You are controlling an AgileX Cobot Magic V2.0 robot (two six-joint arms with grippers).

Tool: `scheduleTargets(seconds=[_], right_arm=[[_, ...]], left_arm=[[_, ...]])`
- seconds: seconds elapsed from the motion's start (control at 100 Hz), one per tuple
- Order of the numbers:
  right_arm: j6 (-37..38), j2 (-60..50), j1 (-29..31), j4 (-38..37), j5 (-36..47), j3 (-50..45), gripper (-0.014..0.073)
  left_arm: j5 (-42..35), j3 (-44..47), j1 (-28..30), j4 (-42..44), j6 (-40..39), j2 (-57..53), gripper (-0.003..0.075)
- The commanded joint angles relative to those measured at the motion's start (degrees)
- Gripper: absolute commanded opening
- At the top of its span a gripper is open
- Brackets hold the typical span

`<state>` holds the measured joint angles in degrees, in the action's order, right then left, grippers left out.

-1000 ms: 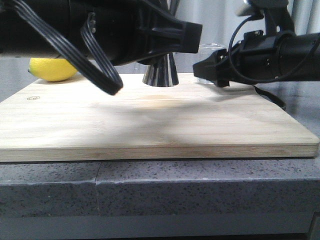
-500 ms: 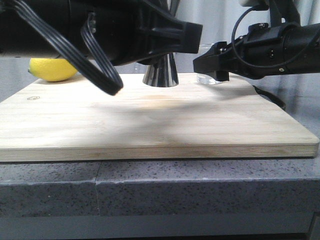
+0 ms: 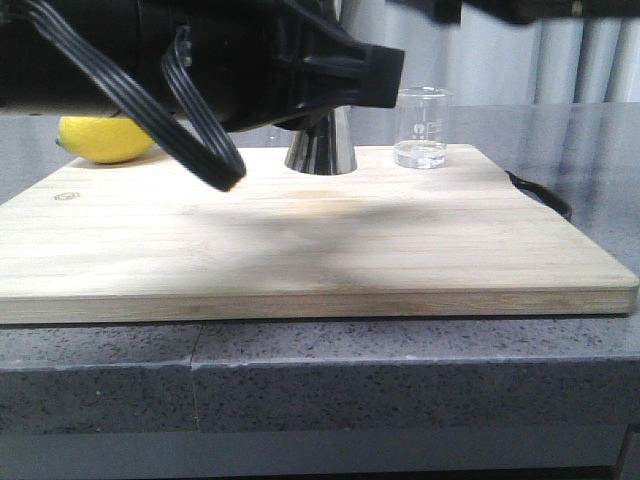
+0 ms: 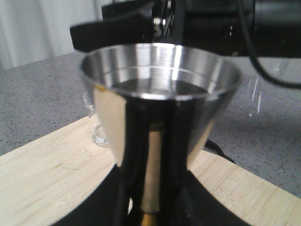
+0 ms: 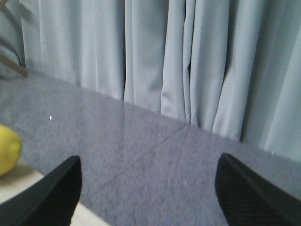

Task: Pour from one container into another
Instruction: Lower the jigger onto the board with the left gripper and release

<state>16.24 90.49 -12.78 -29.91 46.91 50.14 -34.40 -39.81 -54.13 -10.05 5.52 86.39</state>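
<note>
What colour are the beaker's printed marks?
White, on the clear glass beaker; the front view shows them best.

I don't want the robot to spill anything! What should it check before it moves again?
1. Small clear glass beaker stands upright on the wooden cutting board: ok.
2. Beaker holds something to pour: ok, a little clear liquid at the bottom.
3. Right claw open and empty: ok, but it is not at the beaker.
4. Left claw closed on the waist of the shiny steel hourglass jigger: ok.
5. Jigger upright with its base on the board: ok.
6. Room left in the jigger's top cup: cannot tell, as reflections hide the level.
</note>
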Motion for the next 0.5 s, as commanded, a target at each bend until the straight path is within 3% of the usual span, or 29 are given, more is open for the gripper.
scheduleTargets(seconds=[0.0, 0.49], right_arm=[[0.0, -5.6, 0.5, 1.0, 4.9, 3.4, 0.0532], [0.0, -24.7, 0.5, 1.0, 5.0, 4.9, 0.0531]], left_arm=[[-5.8, -1.6, 0.7, 0.2, 0.2, -2.4, -0.002], [-8.8, -1.6, 12.2, 2.7, 0.2, -2.1, -0.002]])
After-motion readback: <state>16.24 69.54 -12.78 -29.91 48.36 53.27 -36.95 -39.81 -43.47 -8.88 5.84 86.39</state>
